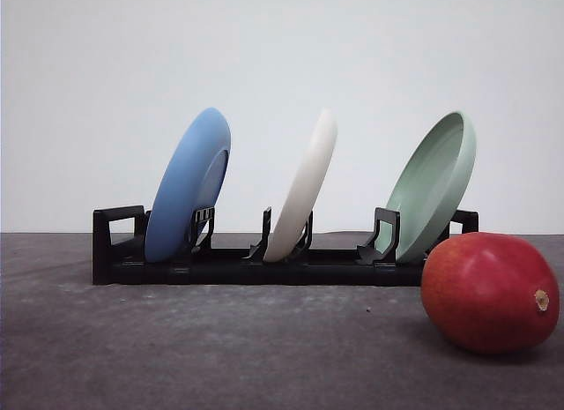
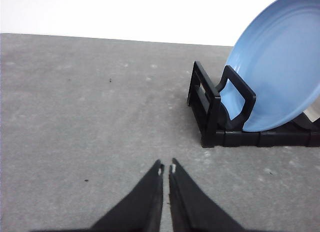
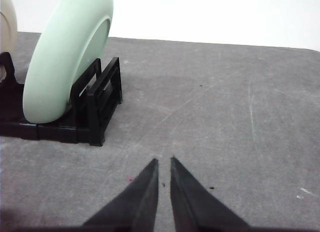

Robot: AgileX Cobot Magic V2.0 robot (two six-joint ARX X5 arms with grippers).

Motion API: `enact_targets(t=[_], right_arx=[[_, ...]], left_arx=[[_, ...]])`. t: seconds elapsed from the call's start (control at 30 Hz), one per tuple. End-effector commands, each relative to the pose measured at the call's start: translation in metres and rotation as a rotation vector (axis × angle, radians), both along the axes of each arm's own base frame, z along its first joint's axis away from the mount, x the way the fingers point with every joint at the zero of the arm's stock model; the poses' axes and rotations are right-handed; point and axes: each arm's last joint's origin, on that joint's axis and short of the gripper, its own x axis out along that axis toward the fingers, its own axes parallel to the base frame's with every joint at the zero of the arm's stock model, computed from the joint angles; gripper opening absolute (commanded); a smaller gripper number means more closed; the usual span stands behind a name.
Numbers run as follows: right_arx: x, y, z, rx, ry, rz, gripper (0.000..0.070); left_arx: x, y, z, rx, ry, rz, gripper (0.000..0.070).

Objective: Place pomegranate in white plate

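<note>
Pomegranate (image 1: 490, 292) on table, apparently away from both closed, empty grippers

Table (image 1: 220, 348) front open — rack (image 1: 264, 264) w/ plates blocks rear.

Bright, even light; soft shadows, sharp focus.

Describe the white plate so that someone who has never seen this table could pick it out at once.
A long black rack stands across the back of the grey table, holding three plates on edge. The white plate leans in the middle slot, between the blue plate on the left and the pale green plate on the right. It alone is cream-white.
</note>
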Motion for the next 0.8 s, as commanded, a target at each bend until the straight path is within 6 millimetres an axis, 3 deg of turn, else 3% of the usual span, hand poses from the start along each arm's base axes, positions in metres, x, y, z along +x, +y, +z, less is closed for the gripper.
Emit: enact_targets(t=[0.0,0.3,0.47,0.6,0.77], right_arx=[[0.0,0.0,-0.001,0.011,-0.005,-0.001,0.0039],[0.001,0.0,0.0,0.022,-0.015,-0.001,0.0039],[0.001,0.001,0.002,0.138,-0.017,0.02,0.0034],[-0.001,0.002,0.015,0.269,-0.077,0.027,0.0007],[-0.009,0.003,0.048,0.331,-0.131,0.08,0.0006]], left_arx=[[0.001,0.0,-0.004,-0.009,0.012,0.001,0.0],[0.001,0.0,-0.004,-0.092,0.02,0.015,0.0],[0.001,0.0,0.0,-0.194,-0.006,0.028,0.0],[0.001,0.0,0.016,-0.249,-0.112,0.022,0.0],[-0.007,0.001,0.048,-0.244,-0.207,0.042,0.0003]])
